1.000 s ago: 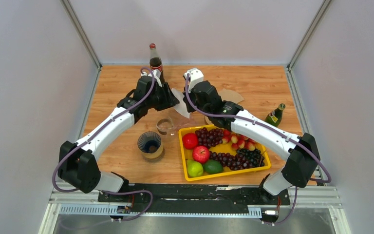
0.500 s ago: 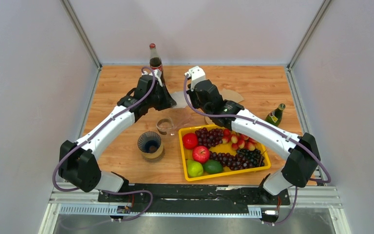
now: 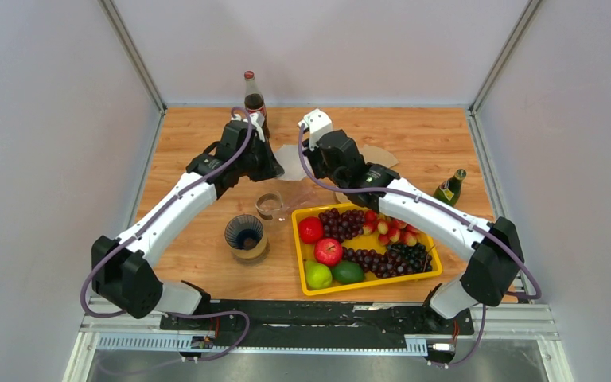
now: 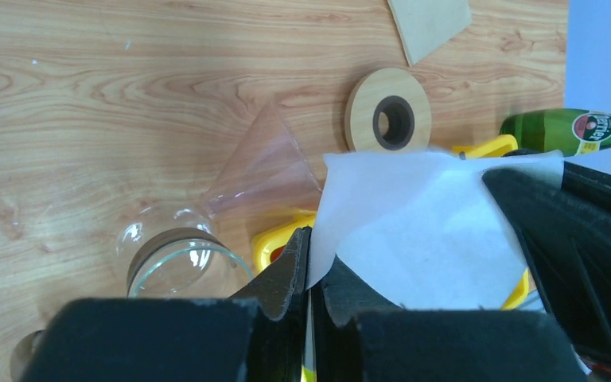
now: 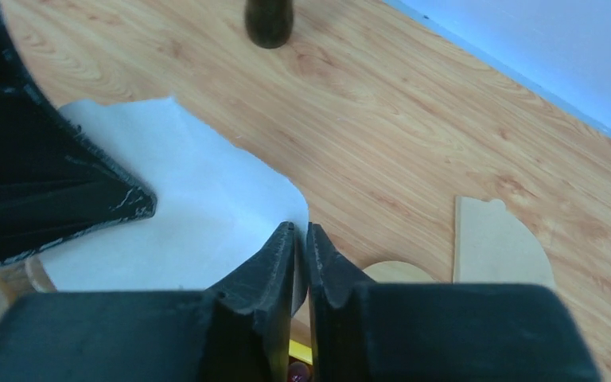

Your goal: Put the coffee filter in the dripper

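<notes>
Wooden tabletop (image 3: 414, 135), yellow fruit tray (image 3: 375, 282) at near right. White coffee filter (image 4: 414, 231) held off the surface beyond the tray's far left corner. Left gripper (image 4: 310, 255) pinched closed on one edge, right gripper (image 5: 301, 239) opening at the opposite edge.

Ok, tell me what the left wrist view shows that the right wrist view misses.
Only the left wrist view: the clear glass dripper on the table, a glass carafe next to it, and a green bottle at the right edge.
Only the right wrist view: the base of a dark bottle.
Both: the white coffee filter, pinched by the left fingers as the right fingers open, plus the wooden ring and a brown paper filter.
</notes>
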`<act>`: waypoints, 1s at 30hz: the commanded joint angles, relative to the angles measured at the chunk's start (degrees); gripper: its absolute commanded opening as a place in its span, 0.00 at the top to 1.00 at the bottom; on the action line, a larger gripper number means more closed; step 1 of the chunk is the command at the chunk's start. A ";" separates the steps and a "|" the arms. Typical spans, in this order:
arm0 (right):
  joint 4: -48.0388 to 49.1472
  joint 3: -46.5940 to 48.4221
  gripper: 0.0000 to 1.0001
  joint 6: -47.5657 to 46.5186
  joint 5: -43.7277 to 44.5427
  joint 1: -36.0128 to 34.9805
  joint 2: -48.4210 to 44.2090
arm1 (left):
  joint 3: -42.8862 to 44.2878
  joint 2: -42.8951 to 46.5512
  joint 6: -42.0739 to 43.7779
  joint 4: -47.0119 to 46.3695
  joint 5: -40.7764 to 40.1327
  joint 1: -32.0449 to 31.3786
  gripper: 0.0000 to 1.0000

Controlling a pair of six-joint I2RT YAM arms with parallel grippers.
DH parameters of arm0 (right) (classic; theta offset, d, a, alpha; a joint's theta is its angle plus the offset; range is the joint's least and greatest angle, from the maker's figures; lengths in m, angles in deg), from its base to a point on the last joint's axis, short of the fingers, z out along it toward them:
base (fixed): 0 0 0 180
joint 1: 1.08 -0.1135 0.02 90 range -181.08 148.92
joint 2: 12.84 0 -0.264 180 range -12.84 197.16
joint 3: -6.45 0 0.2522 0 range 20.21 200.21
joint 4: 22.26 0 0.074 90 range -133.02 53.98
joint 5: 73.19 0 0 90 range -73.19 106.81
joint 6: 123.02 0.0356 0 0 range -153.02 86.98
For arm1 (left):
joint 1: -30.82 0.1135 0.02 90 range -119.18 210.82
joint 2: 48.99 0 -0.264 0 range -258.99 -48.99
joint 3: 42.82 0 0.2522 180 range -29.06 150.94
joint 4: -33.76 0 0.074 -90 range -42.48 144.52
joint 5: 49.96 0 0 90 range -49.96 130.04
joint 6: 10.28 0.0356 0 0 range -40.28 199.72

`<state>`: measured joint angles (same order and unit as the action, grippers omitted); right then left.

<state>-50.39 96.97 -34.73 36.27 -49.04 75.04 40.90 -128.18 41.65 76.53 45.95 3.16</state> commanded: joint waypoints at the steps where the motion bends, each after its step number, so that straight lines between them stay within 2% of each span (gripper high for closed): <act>1: 1.49 0.09 0.78 -0.32 -10.26 0.28 -3.92 | 2.75 2.66 1.67 1.67 -0.80 0.20 0.92; 9: 3.53 1.73 0.38 1.25 -23.16 0.30 -5.73 | 4.40 2.04 0.82 3.34 -1.67 0.21 0.94; 14: 5.46 -0.54 0.11 3.87 -24.86 0.37 -10.02 | 5.70 2.21 0.65 5.08 -2.05 0.22 0.94; 15: 6.51 -1.90 0.03 4.42 -24.42 0.40 -11.19 | 6.26 2.43 0.77 5.48 -2.31 0.23 0.94; 16: 7.92 -3.21 0.01 4.89 -23.80 0.56 -12.26 | 6.52 2.54 0.94 6.52 -2.99 0.17 0.94; 20: 11.22 -7.45 0.00 7.18 -20.49 2.00 -16.10 | 8.78 3.67 2.11 10.76 -3.79 0.22 0.94; 24: 11.79 -10.04 0.00 10.29 -19.49 6.56 -17.14 | 9.66 6.49 4.22 16.99 -3.33 0.19 0.94; 30: 11.74 -12.81 0.00 13.34 -18.54 11.95 -16.44 | 7.23 15.09 5.90 26.99 -2.77 0.19 0.94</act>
<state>-41.01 85.53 -24.90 16.73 -39.38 58.43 47.91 -119.53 45.19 94.69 42.94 3.20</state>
